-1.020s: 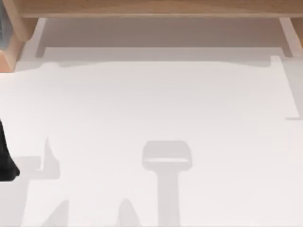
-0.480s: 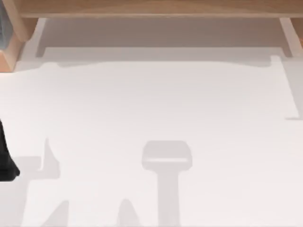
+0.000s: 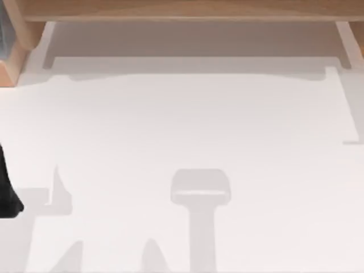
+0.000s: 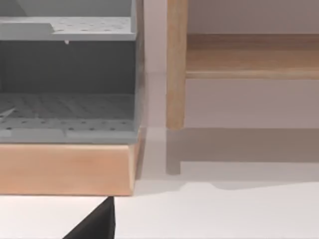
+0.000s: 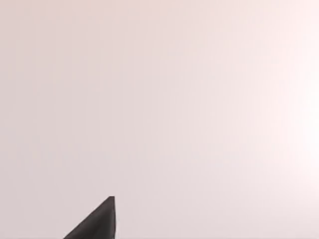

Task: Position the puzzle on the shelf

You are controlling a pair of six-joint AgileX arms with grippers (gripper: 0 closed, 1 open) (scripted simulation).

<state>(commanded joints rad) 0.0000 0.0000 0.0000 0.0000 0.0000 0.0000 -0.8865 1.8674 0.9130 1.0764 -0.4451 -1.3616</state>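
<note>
Nearest you, at the top view's left edge, a black part of the left arm (image 3: 8,190) juts onto the white tabletop (image 3: 187,125). The left gripper (image 4: 94,224) shows as one dark, pointed fingertip in its wrist view, low over the tabletop; you cannot tell from this whether the claw is released or clenched. The right gripper (image 5: 94,221) shows the same kind of dark wedge against a plain pale surface, and its state cannot be told either.

You have wide open room across the middle of the table: smooth, matte white, marked by soft grey shadows.

Farther back, the shelf (image 3: 187,10) runs along the far edge, a long light-brown wooden board with a straight front edge, raised on wooden side supports with open space beneath it. In the left wrist view one upright support (image 4: 175,64) stands on the table with the board (image 4: 251,55) running off from it.

Just beside that support sits a grey perforated rack (image 4: 67,74) on a light wooden base (image 4: 65,169).
</note>
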